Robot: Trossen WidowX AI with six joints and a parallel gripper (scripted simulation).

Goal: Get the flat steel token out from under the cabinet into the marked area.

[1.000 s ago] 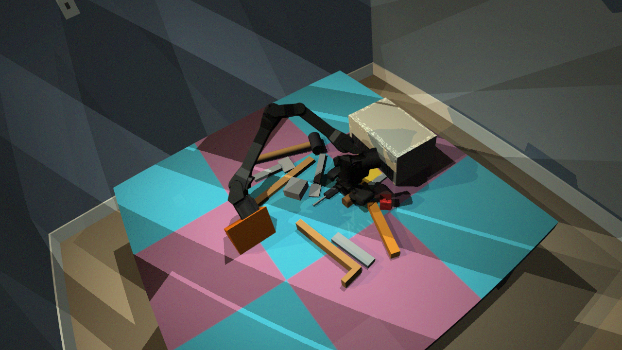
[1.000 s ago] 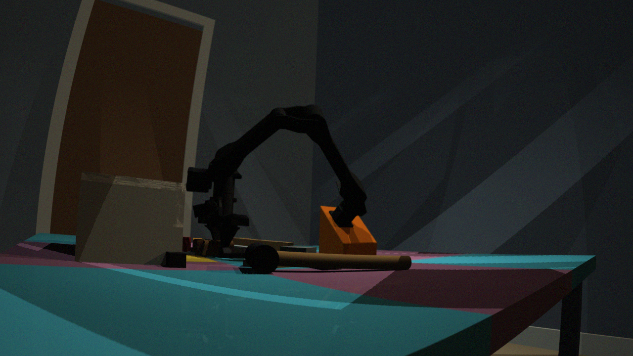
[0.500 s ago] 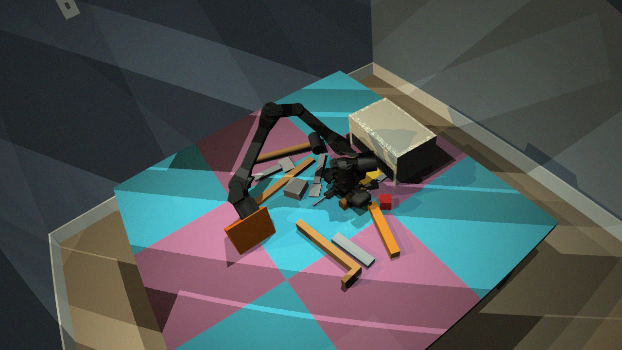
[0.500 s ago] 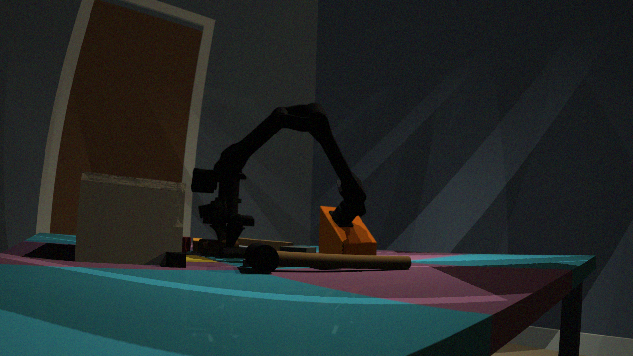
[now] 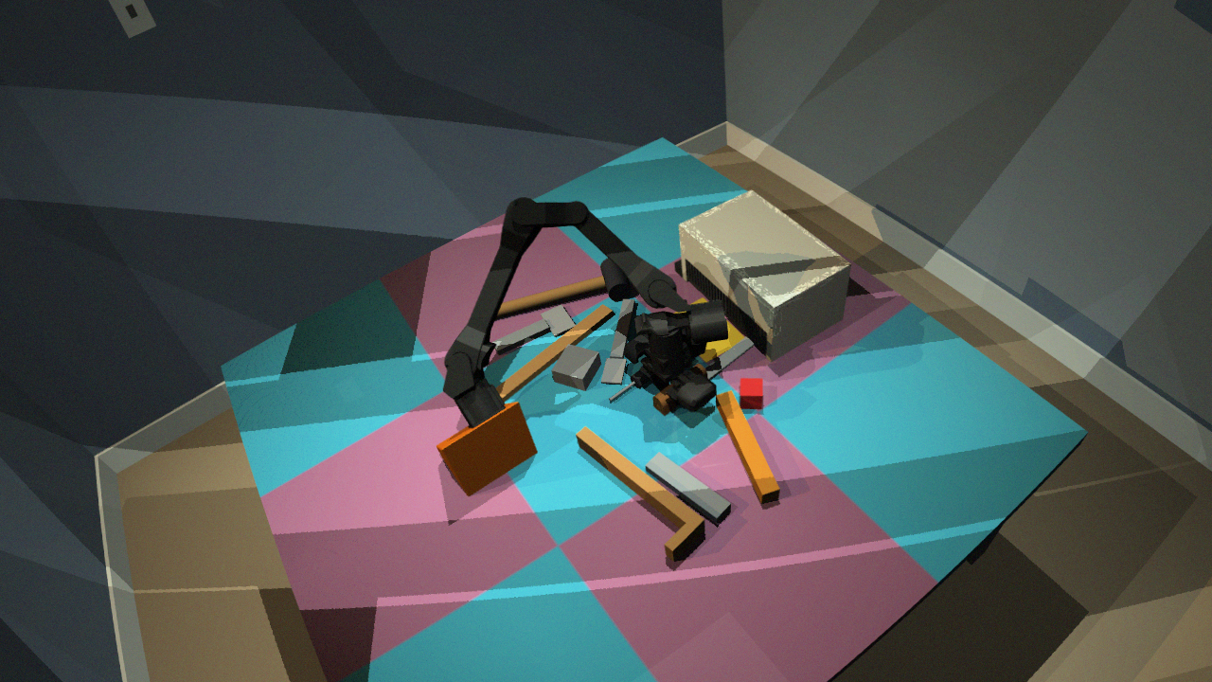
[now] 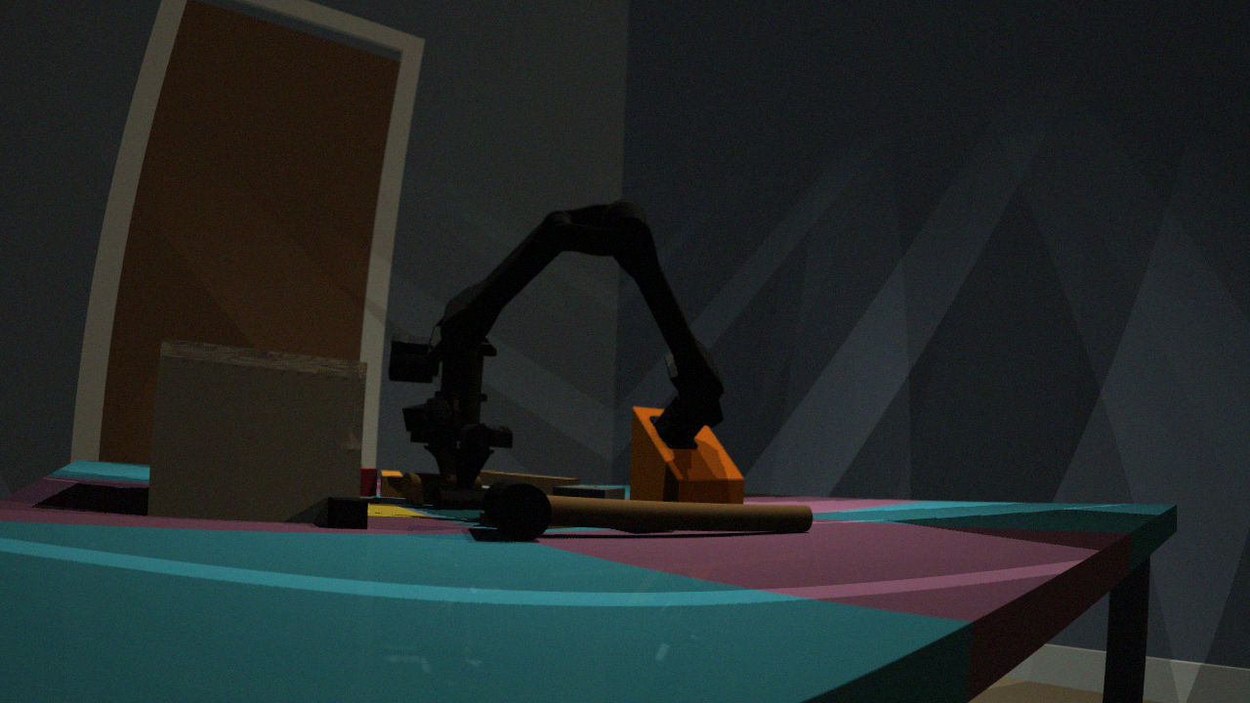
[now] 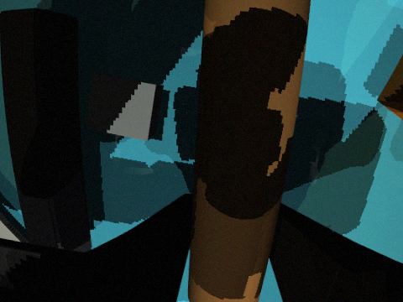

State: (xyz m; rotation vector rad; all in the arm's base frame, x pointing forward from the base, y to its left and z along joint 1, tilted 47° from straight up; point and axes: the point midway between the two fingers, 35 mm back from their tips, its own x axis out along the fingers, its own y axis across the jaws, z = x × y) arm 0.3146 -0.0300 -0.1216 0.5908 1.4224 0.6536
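Note:
My gripper [image 5: 680, 386] [image 6: 458, 479] [image 7: 227, 206] is shut on a round brown rod [image 5: 662, 403] [image 6: 407, 485] [image 7: 235, 260], low over the table in front of the cabinet. The rod runs between both fingers; its ends are not fully shown. The pale cabinet [image 5: 754, 245] [image 6: 253, 436] has dark vent slots [image 5: 720, 296] low on its front. The yellow marked area [image 5: 722, 341] [image 6: 391, 510] lies before it, partly hidden by the arm. A grey strip [image 5: 732, 357] lies at its near edge. I cannot make out the steel token.
A red cube [image 5: 751, 392] and an orange bar [image 5: 747, 449] are right of the gripper. An L-shaped wooden bar [image 5: 631, 471] and a grey bar [image 5: 687, 488] lie nearer. A grey block [image 5: 576, 366], a long wooden bar [image 5: 555, 351] and a mallet [image 5: 555, 296] [image 6: 517, 510] lie left.

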